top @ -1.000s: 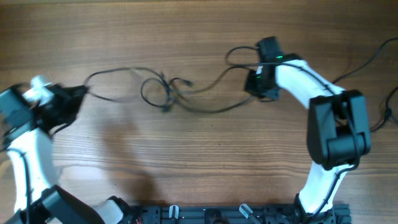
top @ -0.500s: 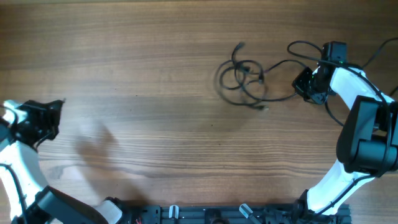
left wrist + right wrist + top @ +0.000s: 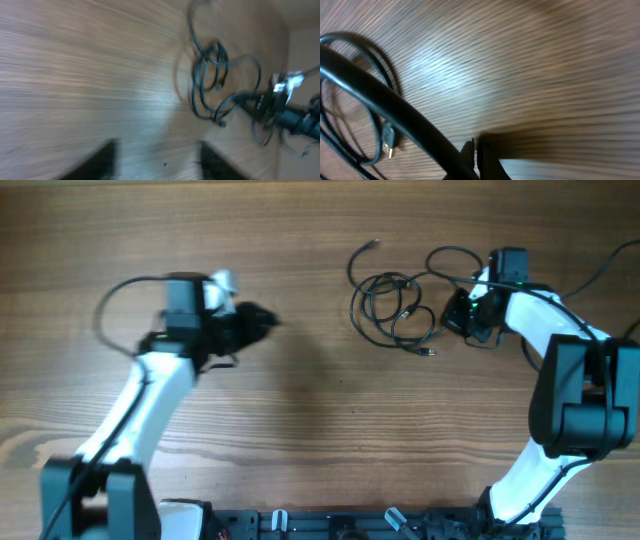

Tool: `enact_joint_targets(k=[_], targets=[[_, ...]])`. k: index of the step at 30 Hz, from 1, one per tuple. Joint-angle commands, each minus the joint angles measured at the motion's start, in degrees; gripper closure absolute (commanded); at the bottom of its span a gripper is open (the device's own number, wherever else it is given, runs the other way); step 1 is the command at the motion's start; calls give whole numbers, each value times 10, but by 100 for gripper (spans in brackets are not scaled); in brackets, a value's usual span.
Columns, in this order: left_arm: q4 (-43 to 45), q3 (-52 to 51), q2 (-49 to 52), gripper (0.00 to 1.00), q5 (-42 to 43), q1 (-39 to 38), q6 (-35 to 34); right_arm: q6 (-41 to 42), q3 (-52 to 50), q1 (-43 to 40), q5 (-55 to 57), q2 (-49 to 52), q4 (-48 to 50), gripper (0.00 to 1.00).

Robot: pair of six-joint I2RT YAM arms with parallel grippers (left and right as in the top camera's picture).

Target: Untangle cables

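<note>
The cables (image 3: 392, 308) are shown as one bundle of overlapping loops, laid on the table (image 3: 320, 430) toward its far edge, right of the middle. A small plug end is seen at the near side of the bundle. The right gripper (image 3: 462, 315) is placed just beside the bundle on its right, with its fingers closed on a strand that leads out of it. The left gripper (image 3: 262, 323), blurred, is held well apart from the bundle on its left, with its fingers parted over bare wood.
</note>
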Motion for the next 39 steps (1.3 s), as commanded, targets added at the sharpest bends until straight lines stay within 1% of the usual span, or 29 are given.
enact_joint_targets(k=[1,4,7,10,11,13,16,17,18,21,23,27,28,30,31,32,34,38,39], targets=[[67,-2,62,20,-81,-91,-18,-12,-33,40,17,49,-5,96],[127,-2,113,19,-120,-141,-59,-13,-33,63,17,49,0,96],[195,-2,163,20,-124,-177,-73,-26,-32,75,15,49,7,96],[241,-2,203,25,-150,-200,-113,-27,-32,75,13,49,7,96],[250,-2,210,29,-157,-204,-115,-27,-32,75,13,49,8,96],[268,-2,226,33,-178,-215,-117,-27,-32,75,13,49,8,96],[283,-2,241,32,-235,-232,-151,-27,-32,75,5,49,9,96],[290,-2,245,36,-252,-237,-159,-26,-32,75,4,49,10,96],[303,-2,249,39,-267,-242,-160,-26,-32,75,2,49,10,96],[334,-2,263,41,-315,-253,-160,-26,-32,75,-6,49,10,96],[341,-2,277,43,-350,-256,-160,-26,-32,75,-8,49,11,96],[410,-2,329,43,-356,-256,-160,-26,-32,75,-15,49,13,96],[427,-2,339,44,-356,-256,-160,-26,-32,75,-17,49,15,96],[453,-1,354,54,-356,-256,-160,-27,-32,75,-17,49,15,96],[446,-1,356,70,-356,-256,-160,-30,-32,75,-16,49,15,96],[438,-1,356,82,-357,-256,-159,-33,-32,75,-16,49,15,96],[419,-1,356,96,-359,-254,-159,-34,-32,75,-16,49,15,96],[349,-1,344,96,-361,-235,-155,-42,-32,75,-17,49,15,96],[310,-1,326,96,-361,-218,-153,-42,-32,75,-16,49,15,96]])
